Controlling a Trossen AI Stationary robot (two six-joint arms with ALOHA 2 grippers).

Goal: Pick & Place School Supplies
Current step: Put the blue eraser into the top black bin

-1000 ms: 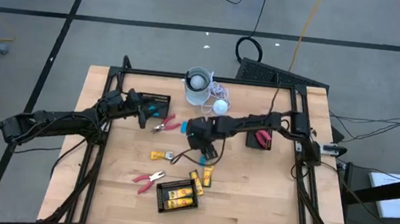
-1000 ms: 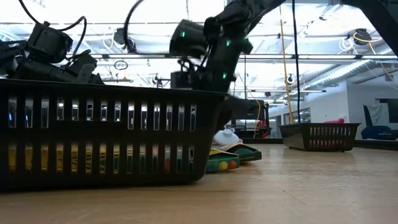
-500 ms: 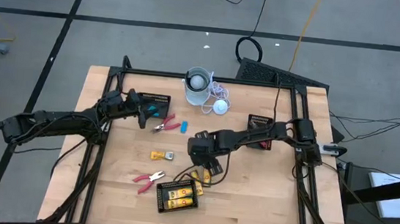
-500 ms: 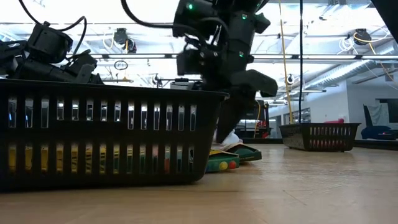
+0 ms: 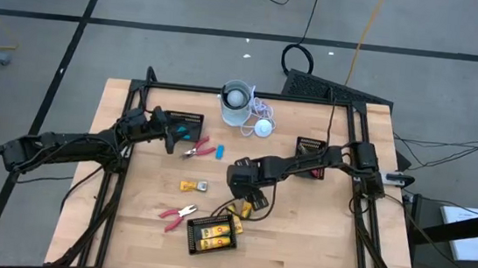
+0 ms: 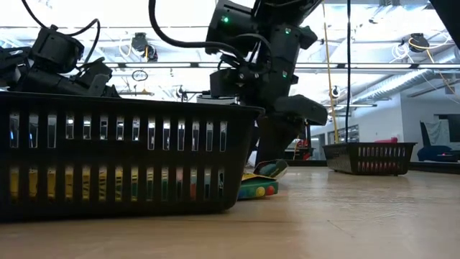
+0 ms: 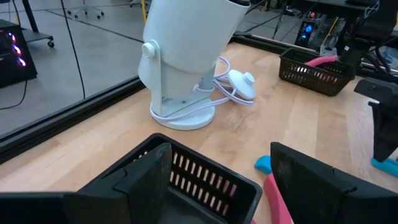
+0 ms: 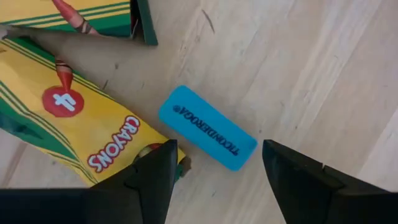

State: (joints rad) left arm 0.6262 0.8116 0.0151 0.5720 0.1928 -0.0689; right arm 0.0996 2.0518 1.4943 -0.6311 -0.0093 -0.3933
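- Moved since the earlier frames: right gripper (image 5: pixel 244 198) shifted a little toward the front at mid-table, now low over a blue eraser (image 8: pixel 207 127).
- Right fingers (image 8: pixel 149 180) spread, straddling the eraser; nothing held.
- Eraser flat on the wood, just beside a yellow crayon box (image 8: pixel 68 118), near the front mesh tray (image 5: pixel 213 234).
- Left gripper (image 5: pixel 169 132) spread, idle, parked by the rear tray (image 7: pixel 186 180).
- Risk: one finger sits over the crayon box edge; closing could snag the box or skid the eraser sideways.
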